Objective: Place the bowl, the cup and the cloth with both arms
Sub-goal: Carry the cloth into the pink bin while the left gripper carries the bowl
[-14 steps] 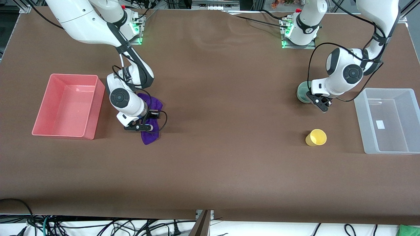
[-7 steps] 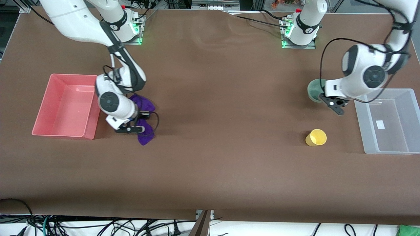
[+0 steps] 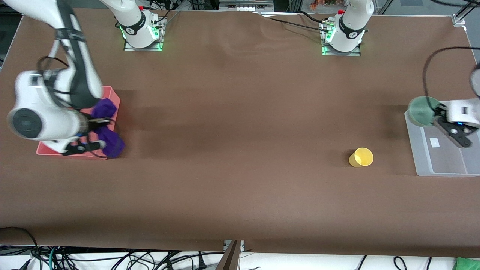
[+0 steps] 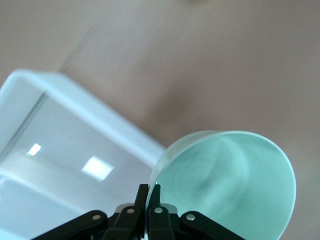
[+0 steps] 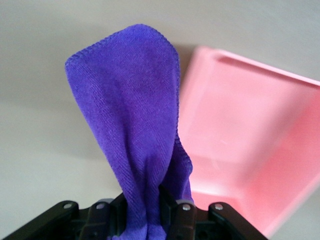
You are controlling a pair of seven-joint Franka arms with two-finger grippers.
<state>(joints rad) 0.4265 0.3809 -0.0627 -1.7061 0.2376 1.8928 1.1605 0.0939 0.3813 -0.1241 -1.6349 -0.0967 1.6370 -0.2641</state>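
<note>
Purple, fuzzy cloth (image 3: 107,129) hangs pinched in the right gripper (image 3: 90,133) over the pink plastic bin's (image 3: 114,98) edge, while the left gripper (image 3: 440,122) carries the pale sage-green bowl (image 3: 422,110) by its rim over the clear plastic bin's (image 3: 442,168) edge; the small yellow cup (image 3: 361,157) stands untouched on the brown table (image 3: 240,168). The left wrist view shows jaws clamped narrowly on the bowl's rim. The right wrist view shows cloth bunched between the fingers (image 5: 172,200). Judging from this, nothing is placed yet.

Brown table (image 3: 240,180) w/ my two bins + cup
Pink bin (image 3: 112,98) at my right arm's end, clear bin (image 3: 442,165) at left arm's end, yellow cup (image 3: 361,157) near clear bin
</note>
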